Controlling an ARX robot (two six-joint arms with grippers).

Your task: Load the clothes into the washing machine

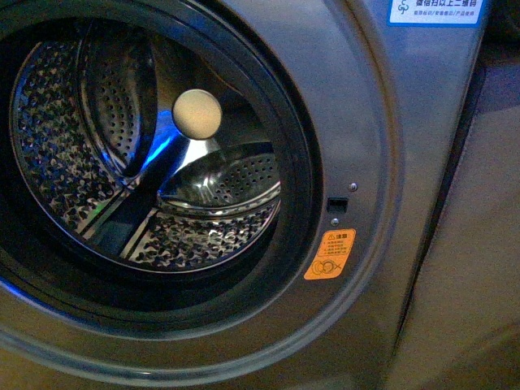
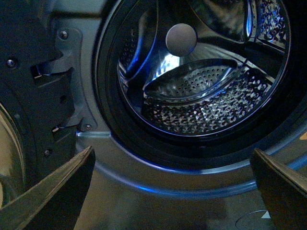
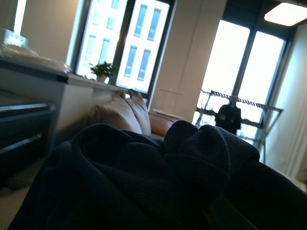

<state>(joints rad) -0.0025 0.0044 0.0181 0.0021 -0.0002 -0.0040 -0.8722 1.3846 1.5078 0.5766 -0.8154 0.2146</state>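
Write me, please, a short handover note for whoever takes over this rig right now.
The left end effector is open and empty, facing the washing machine and its open drum.
The right end effector is hidden under the clothes bunched in front of its camera, so the grip cannot be confirmed. That camera points away from the machine.
Done: the door is open and the clothes are apparently picked up.
Left: no clothes show in the drum. Bring them to the opening, push them in and release.
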